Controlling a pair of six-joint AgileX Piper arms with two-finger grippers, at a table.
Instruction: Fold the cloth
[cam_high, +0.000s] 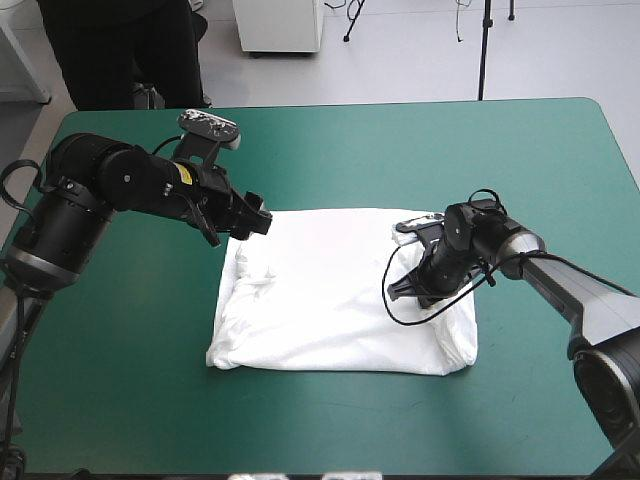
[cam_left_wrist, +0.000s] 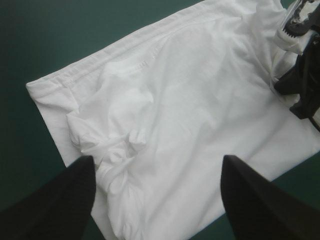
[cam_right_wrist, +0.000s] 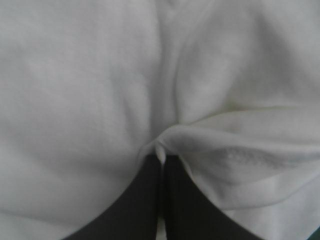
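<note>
White short-sleeved T-shirt (cam_high: 335, 295) lies as a flat, roughly rectangular folded bundle at mid-table on the teal-green table cover (cam_high: 500, 150), well apart from every edge; its far edge runs straight, the near-left corner is rounded & bulging; the left wrist view shows a patch of bunched, wrinkled cloth close to that gripper.

L arm comes in from the table's left, elbow bent, forearm angled toward the centre; left gripper (cam_high: 256, 222), two broad black curved fins, sits over the shirt's far-left corner; in its wrist view the black fingers (cam_left_wrist: 60, 205) stand wide apart w/ only the shirt lying below them, so spread & holding nothing.

R arm reaches in from the near right, forearm slanting toward the centre, wrist tipped down; right gripper (cam_high: 425, 285) is down on the shirt's right part, touching it; in its wrist view the fins meet almost tip to tip w/ a thin ridge of white cloth pinched between, i.e. clamped on the T-shirt; creases fan out from the pinch.

The right gripper also shows in the left wrist view, at the shirt's opposite side.
</note>
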